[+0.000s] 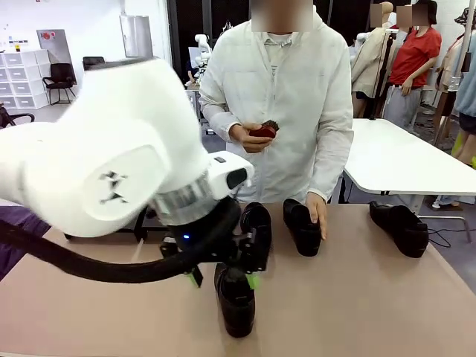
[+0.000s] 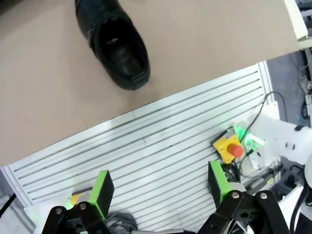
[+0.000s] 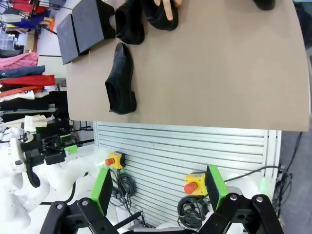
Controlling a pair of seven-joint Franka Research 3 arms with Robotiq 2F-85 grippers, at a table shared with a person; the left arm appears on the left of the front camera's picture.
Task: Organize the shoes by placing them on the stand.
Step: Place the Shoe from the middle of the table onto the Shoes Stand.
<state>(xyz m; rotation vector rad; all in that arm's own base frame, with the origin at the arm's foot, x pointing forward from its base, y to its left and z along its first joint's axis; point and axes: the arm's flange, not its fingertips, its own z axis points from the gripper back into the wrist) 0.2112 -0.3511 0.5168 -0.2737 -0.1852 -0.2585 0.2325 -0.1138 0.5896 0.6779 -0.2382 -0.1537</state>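
Four black loafers lie on the tan table (image 1: 357,297). The nearest shoe (image 1: 236,301) (image 2: 117,46) (image 3: 122,80) lies by the front edge. My left gripper (image 1: 223,280) (image 2: 160,187) hangs open well above it, nothing between its green pads. Two shoes sit mid-table, one (image 1: 256,230) (image 3: 130,22) beside the stand and one (image 1: 301,227) (image 3: 161,19) under the person's hand (image 1: 318,212). The fourth shoe (image 1: 401,227) lies at the far right. The black stand (image 3: 83,24) is at the table's left, mostly behind my left arm in the front view. My right gripper (image 3: 158,190) is open, high off the table's near edge.
The person stands at the far side holding a small dark red object (image 1: 262,132) in the other hand. A white slatted panel (image 2: 161,146) with yellow emergency-stop boxes (image 2: 228,148) lies below the near table edge. A white table (image 1: 401,160) stands behind at the right.
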